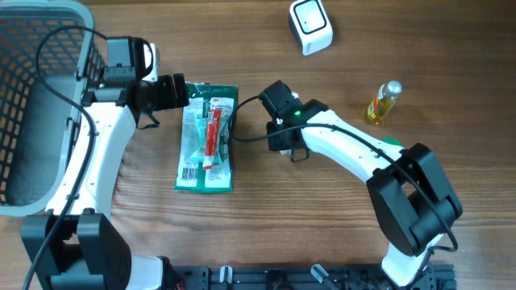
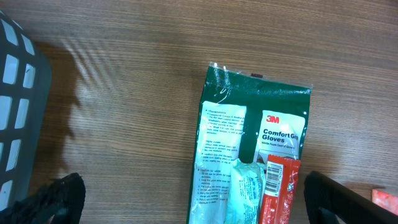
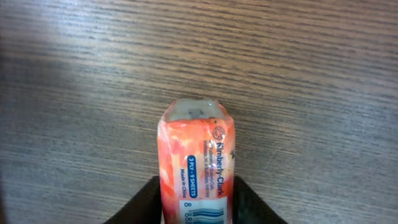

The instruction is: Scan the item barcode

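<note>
Rt wrist cam best shows you the orange plastic tissue pack (image 3: pixel 198 163), clamped in right gripper (image 3: pixel 198 190) beside green glove packet (image 1: pixel 205 173), long axis pointing fwd along the fingers; left gripper (image 2: pixel 199 196) gaping.

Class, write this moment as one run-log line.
left claw: open over gloves pack | right claw: closed on orange tissue pack | scanner: untouched

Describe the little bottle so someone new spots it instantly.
Overhead, look at the table's right side, past the right arm's white forearm. The bottle sits there, right of and below the white boxy device. It's the only yellow, see-through item, with a silvery cap.
</note>
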